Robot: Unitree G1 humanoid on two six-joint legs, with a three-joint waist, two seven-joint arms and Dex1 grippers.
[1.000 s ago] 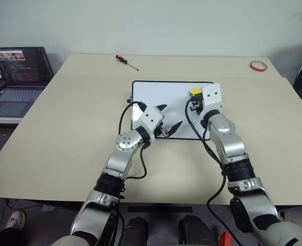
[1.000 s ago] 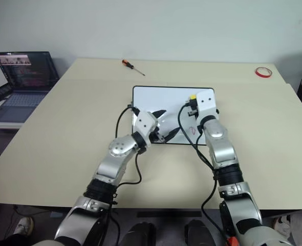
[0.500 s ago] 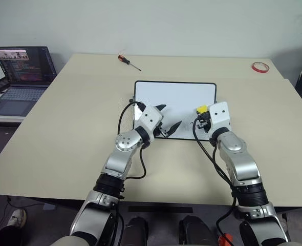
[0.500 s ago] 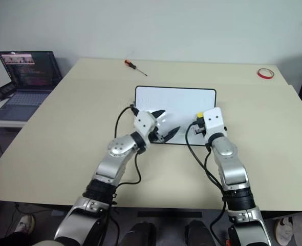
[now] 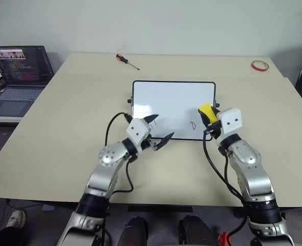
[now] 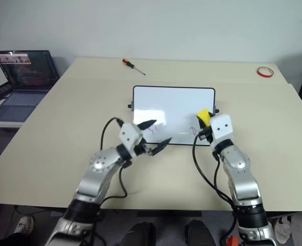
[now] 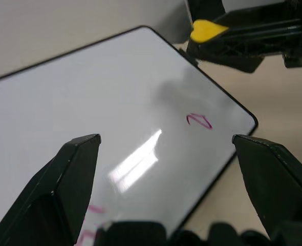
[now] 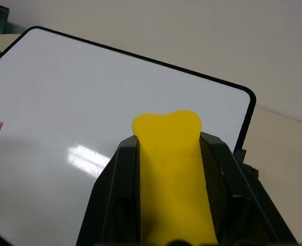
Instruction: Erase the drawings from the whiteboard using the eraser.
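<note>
The whiteboard (image 5: 171, 100) lies flat in the middle of the table. Drawings in red remain on its near part: a "2" (image 5: 193, 124) toward the right and faint strokes (image 6: 152, 128) toward the left. My right gripper (image 5: 210, 120) hovers over the board's near right corner, shut on the yellow eraser (image 5: 206, 110), which sticks out past the fingers (image 8: 117, 179). The "2" lies just left of the eraser. My left gripper (image 5: 161, 128) stands open and empty at the board's near edge, left of centre. In the left wrist view the "2" (image 7: 198, 120) sits between the spread fingers.
A screwdriver (image 5: 126, 61) lies at the table's far side and a red tape roll (image 5: 259, 65) at the far right corner. An open laptop (image 5: 20, 72) stands on a separate surface to the left. Bare tabletop (image 5: 64, 123) surrounds the board.
Both arms have drawn back toward me. The right gripper carried the eraser from the board's far right part to its near right corner. The left gripper slid back and left.
</note>
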